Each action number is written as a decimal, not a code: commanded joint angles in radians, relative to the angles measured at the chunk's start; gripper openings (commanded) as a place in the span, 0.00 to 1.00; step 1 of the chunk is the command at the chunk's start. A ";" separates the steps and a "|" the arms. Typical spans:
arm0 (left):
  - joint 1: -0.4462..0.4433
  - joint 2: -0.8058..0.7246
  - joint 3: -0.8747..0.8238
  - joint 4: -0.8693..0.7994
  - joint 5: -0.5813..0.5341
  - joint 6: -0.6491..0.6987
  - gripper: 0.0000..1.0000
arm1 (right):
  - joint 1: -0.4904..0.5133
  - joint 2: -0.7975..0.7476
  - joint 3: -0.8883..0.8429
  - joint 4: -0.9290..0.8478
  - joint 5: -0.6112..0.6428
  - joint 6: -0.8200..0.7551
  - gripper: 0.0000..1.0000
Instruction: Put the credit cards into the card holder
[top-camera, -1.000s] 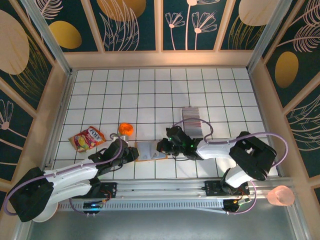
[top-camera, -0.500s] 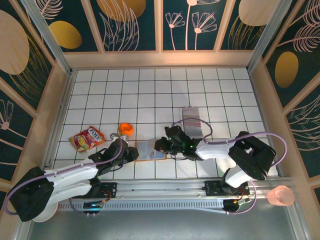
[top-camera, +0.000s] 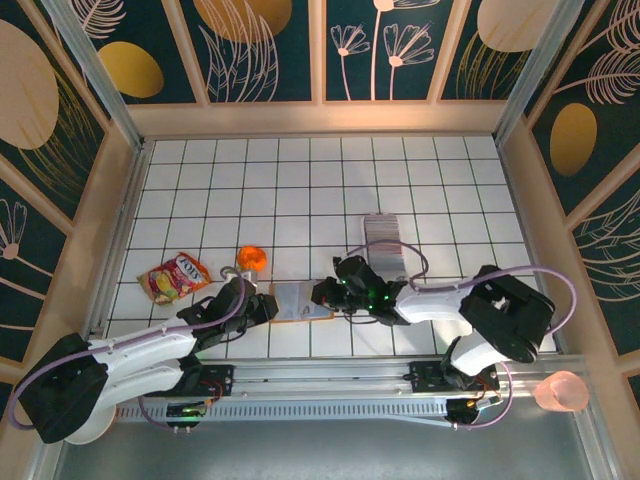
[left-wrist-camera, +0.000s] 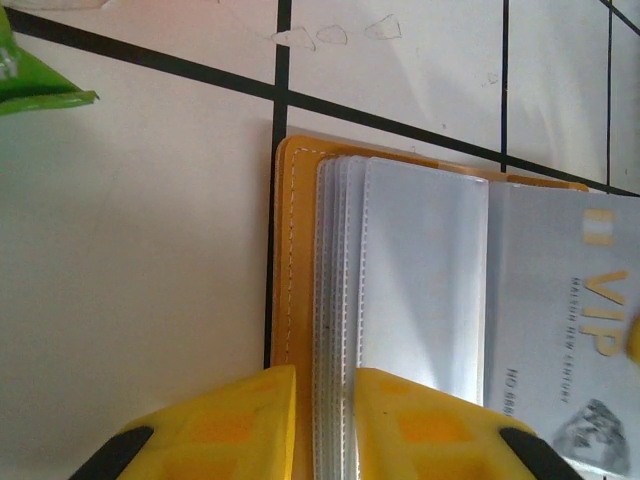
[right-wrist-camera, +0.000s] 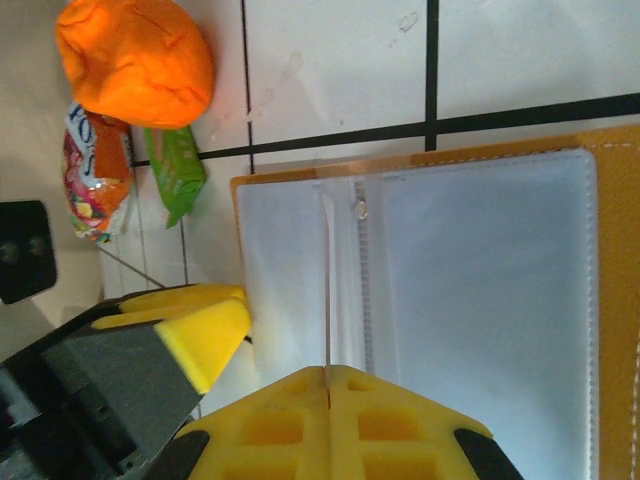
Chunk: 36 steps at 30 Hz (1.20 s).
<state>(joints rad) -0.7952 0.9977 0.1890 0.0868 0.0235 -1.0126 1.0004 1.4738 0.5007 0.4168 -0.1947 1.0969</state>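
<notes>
The tan card holder (top-camera: 300, 302) lies open on the tiles between both arms, clear sleeves up. My left gripper (left-wrist-camera: 322, 400) is part open on its left side, pinching the cover (left-wrist-camera: 292, 300) and a stack of sleeve edges (left-wrist-camera: 335, 300). My right gripper (right-wrist-camera: 328, 372) is shut on one credit card (right-wrist-camera: 327, 290), seen edge-on and reaching over the sleeves (right-wrist-camera: 480, 300) towards the middle seam. In the left wrist view a pale card printed VIP (left-wrist-camera: 570, 320) is held by my right gripper over the holder's right part. From above, the left gripper (top-camera: 262, 303) and the right gripper (top-camera: 325, 293) sit at the holder's two ends.
More grey-white cards stand in a long clear tray (top-camera: 384, 235) behind the right arm. An orange lump (top-camera: 251, 259), a small green packet (right-wrist-camera: 175, 165) and a red-yellow snack packet (top-camera: 174, 276) lie left of the holder. The left gripper's finger (right-wrist-camera: 205, 335) is close to the held card.
The right gripper with its card has barely moved over the open holder. The left gripper has stayed clamped on the holder's left edge.
</notes>
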 joint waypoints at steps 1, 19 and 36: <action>-0.007 0.007 0.008 0.008 0.017 0.020 0.23 | 0.012 -0.058 -0.027 0.013 0.042 0.024 0.00; -0.007 0.030 0.021 0.004 0.038 0.031 0.21 | 0.012 0.085 -0.072 0.252 -0.009 0.090 0.00; -0.006 0.040 0.024 -0.007 0.041 0.032 0.21 | -0.028 -0.069 -0.097 0.063 0.056 -0.033 0.00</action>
<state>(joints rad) -0.7952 1.0233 0.1932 0.1017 0.0483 -0.9951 0.9806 1.4261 0.4252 0.5045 -0.1753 1.0962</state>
